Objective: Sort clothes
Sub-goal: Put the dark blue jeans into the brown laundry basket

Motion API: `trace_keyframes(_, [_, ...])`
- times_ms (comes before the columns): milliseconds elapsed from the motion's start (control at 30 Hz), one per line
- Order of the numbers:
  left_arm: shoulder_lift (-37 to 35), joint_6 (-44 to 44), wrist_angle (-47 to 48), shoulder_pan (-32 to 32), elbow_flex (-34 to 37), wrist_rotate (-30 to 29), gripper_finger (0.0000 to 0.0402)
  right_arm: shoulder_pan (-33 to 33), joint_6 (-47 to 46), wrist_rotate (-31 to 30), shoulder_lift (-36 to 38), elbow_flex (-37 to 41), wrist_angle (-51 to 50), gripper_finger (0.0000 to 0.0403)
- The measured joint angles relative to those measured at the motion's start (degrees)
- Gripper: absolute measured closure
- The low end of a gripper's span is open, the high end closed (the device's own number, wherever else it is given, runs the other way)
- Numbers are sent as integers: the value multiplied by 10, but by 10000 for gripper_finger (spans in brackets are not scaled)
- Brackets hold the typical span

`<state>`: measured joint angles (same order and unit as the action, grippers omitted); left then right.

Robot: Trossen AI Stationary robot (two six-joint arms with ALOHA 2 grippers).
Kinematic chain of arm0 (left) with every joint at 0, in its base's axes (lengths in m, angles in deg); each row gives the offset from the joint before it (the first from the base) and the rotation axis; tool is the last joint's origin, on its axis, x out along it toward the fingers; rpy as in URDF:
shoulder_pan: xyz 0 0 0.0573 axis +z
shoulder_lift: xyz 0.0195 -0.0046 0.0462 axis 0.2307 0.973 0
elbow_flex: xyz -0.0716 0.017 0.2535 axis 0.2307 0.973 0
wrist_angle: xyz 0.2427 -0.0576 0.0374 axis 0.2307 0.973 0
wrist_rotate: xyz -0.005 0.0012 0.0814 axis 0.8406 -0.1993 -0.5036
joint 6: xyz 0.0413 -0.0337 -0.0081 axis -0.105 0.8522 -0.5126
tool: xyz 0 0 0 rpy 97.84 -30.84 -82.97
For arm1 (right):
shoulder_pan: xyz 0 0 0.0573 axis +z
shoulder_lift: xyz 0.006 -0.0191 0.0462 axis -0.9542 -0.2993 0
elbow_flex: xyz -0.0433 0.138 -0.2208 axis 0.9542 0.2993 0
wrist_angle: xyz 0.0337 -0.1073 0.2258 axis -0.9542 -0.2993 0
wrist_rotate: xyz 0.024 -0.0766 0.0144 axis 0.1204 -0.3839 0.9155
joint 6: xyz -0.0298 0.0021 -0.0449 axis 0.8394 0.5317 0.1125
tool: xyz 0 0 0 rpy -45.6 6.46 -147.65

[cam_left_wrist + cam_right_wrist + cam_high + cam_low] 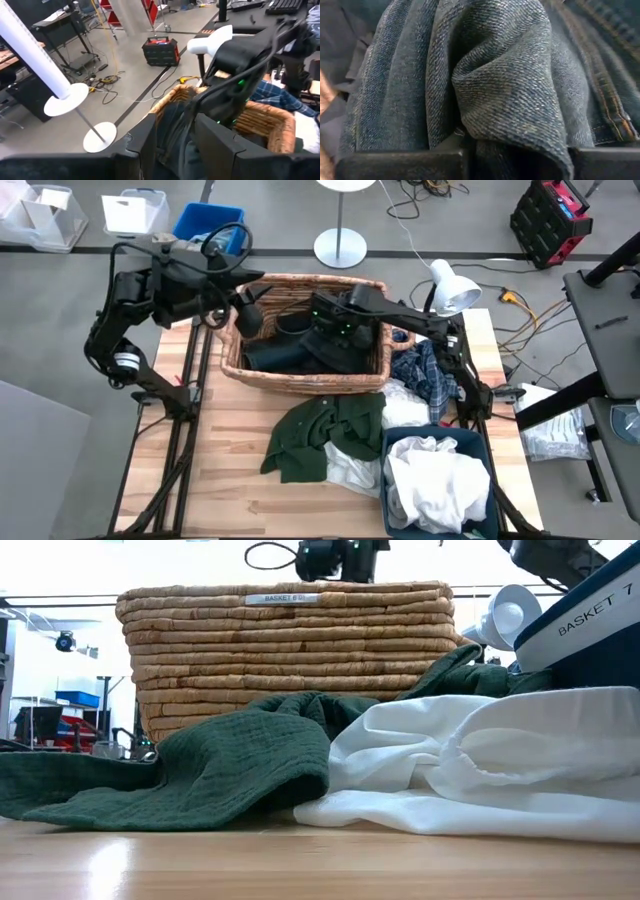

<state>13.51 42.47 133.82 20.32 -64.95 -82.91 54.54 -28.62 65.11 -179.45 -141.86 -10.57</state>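
A wicker basket [300,380] at the table's far middle holds dark garments [270,355] and a blue denim garment [495,75]. My right gripper [325,340] reaches down into the basket, shut on the denim. My left gripper [245,315] is open at the basket's far left corner, above the dark garments [175,135], touching nothing that shows. A dark green garment [320,435] and a white one [350,470] lie on the table in front of the basket. A navy plaid garment [425,375] lies to the basket's right. My right gripper has a thick fold of the denim garment [515,130] bunched between its two fingers, several layers deep. It comes from above, pointing down into the basket. The cloth covers the fingertips. The garment lies in the basket among the dark clothes.
A blue bin [480,450] with white garments [435,480] stands at the near right. It also shows in the low view [590,630]. A white lamp [450,285] stands at the far right corner. Bare wood lies at the table's near left [230,500].
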Motion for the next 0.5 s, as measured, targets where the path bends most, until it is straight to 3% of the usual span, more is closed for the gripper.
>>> trace_keyframes(133, [-1, 6, 0, -7, 0, 0, 286, -4, 17, 36, -19, 0, 1, 350])
trace_keyframes(500, [-1, 10, 0, -12, 0, -1, 286, -5, 60, 54, -66, -1, -8, 350])
